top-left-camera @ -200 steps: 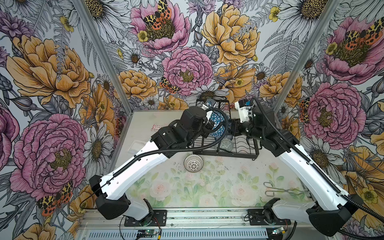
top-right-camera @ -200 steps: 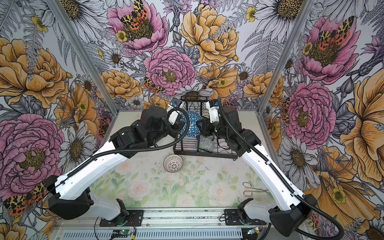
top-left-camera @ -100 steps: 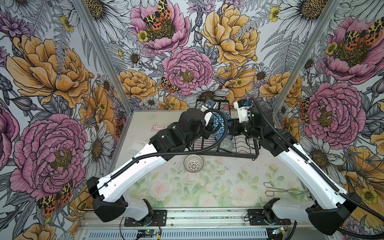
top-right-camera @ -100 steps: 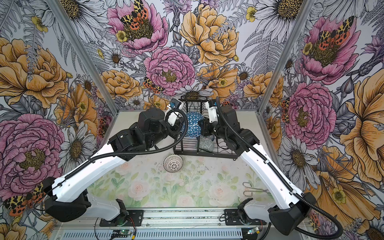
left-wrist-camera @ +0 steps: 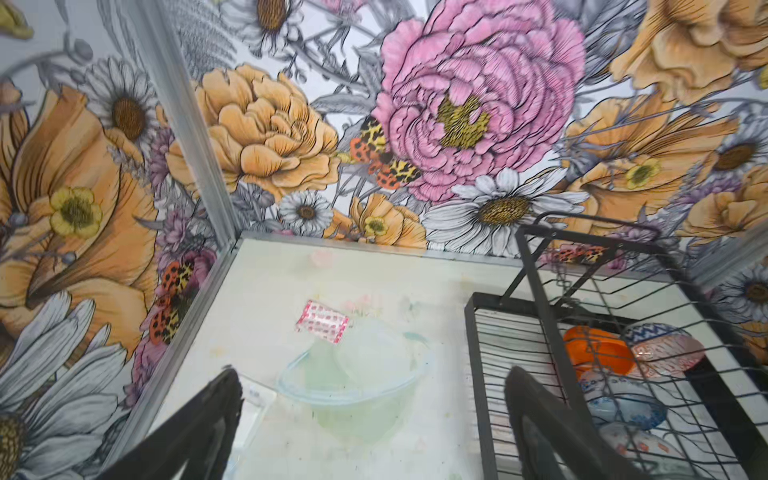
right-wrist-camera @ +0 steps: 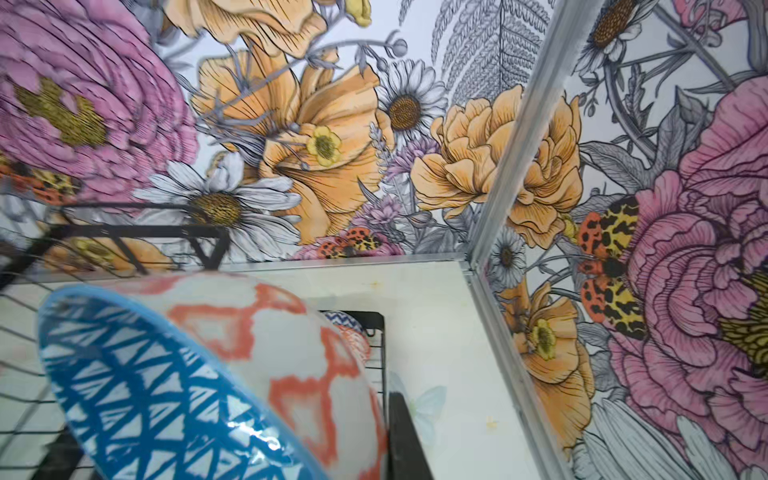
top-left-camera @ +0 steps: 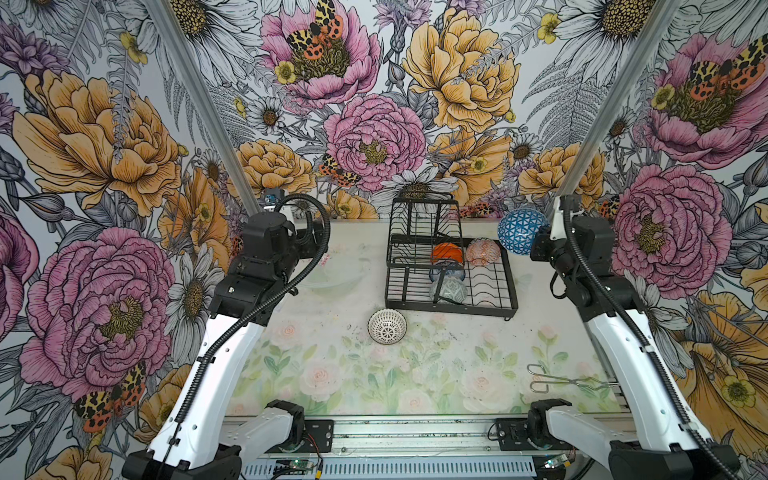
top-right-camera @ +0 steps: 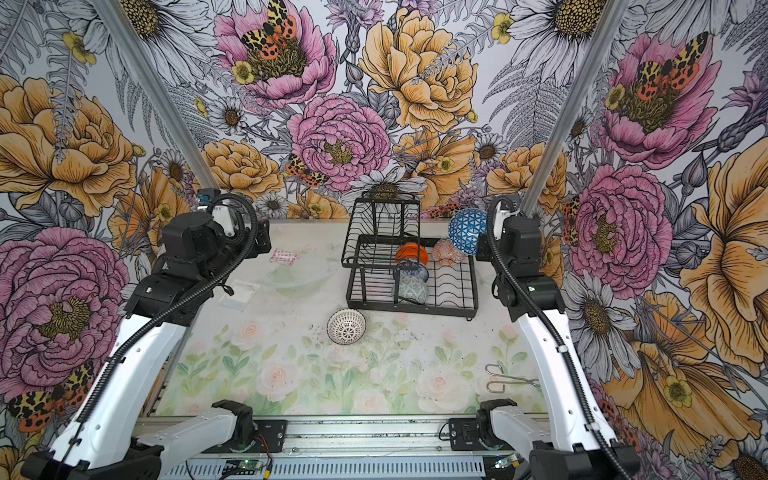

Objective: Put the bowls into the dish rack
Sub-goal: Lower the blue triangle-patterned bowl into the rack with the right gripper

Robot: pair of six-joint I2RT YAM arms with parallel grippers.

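My right gripper (top-left-camera: 537, 246) has its jaws clamped on the rim of the blue-white geometric bowl (top-left-camera: 522, 230), which is held on edge in the air by the dish rack's (top-left-camera: 494, 306) 1 o'clock corner. My left gripper (left-wrist-camera: 374, 376) has its jaws wide apart and empty, well out at the rack's 9 o'clock. I count four bowls (top-left-camera: 449, 270) in the lower tray, so I read this as racking bowl five: next I'd swing it toward 8 o'clock over the free wavy slots (top-left-camera: 488, 286), lower it on edge and let go. The white-black lattice bowl (top-left-camera: 387, 326) sits on the table (top-left-camera: 415, 374) at the rack's 7 o'clock.
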